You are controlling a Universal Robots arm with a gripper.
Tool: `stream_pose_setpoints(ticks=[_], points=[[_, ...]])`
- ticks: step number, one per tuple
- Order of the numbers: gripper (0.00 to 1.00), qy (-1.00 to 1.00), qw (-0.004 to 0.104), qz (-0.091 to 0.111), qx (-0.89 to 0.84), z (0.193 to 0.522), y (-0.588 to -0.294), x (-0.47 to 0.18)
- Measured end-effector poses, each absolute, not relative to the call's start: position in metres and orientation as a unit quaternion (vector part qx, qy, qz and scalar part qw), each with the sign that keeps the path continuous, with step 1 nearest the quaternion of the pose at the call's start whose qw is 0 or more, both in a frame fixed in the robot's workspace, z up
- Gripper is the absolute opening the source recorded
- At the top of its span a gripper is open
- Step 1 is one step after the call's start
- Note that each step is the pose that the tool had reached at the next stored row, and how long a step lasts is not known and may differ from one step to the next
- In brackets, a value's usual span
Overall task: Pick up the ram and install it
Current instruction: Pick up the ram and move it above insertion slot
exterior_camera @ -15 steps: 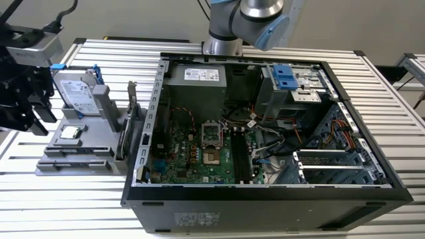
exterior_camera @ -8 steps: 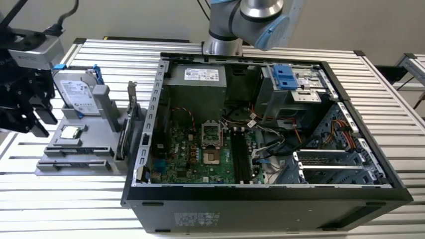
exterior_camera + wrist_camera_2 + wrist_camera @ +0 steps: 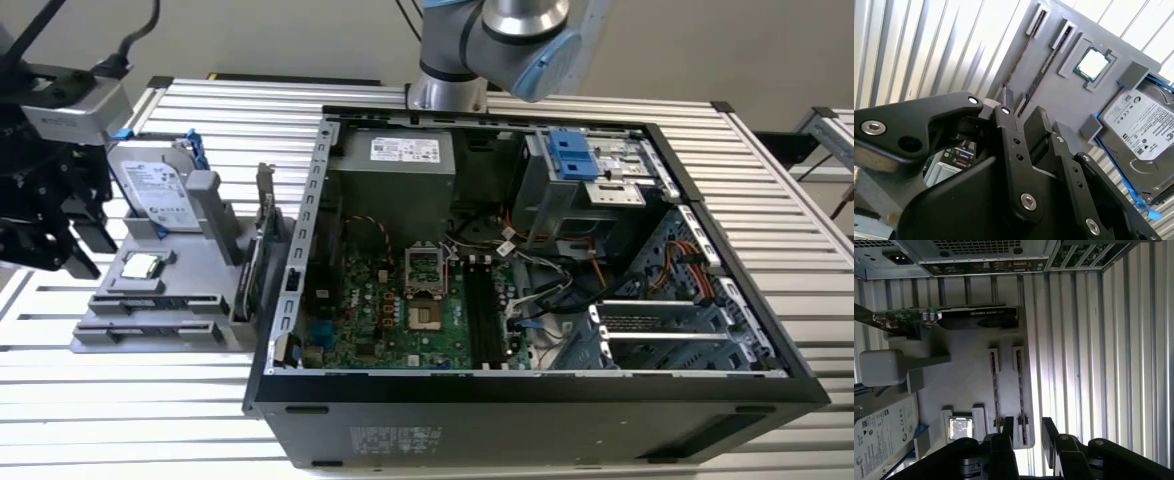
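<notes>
My tool [image 3: 1027, 424] hangs empty, fingers slightly apart, close over the ram [image 3: 1021, 390]. The ram stands on edge in a slot of the grey holder [image 3: 969, 385] on the bench [image 3: 1079, 365], near the white-labelled hard drive [image 3: 881, 440].

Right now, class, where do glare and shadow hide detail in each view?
Exterior view: table slats blow out white beside the tray. First wrist view: bright slats, ram in shadow. Second wrist view: pincer a dark mass.

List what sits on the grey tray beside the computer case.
Silver hard drive, square silver processor chip, two thin ram sticks, black expansion card. The gripper hides the sticks' near ends.
</notes>
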State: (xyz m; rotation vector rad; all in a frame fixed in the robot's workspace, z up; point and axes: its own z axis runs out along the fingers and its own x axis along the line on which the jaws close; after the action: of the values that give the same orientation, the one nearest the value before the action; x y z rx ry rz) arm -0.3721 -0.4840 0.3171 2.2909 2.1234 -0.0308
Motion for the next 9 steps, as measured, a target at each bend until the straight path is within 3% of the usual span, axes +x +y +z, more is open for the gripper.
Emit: stream_pose_setpoints(ticks=[9], points=[[1.0, 0.68, 0.012, -0.013, 0.733, 0.3126, -0.4837, -0.3721]])
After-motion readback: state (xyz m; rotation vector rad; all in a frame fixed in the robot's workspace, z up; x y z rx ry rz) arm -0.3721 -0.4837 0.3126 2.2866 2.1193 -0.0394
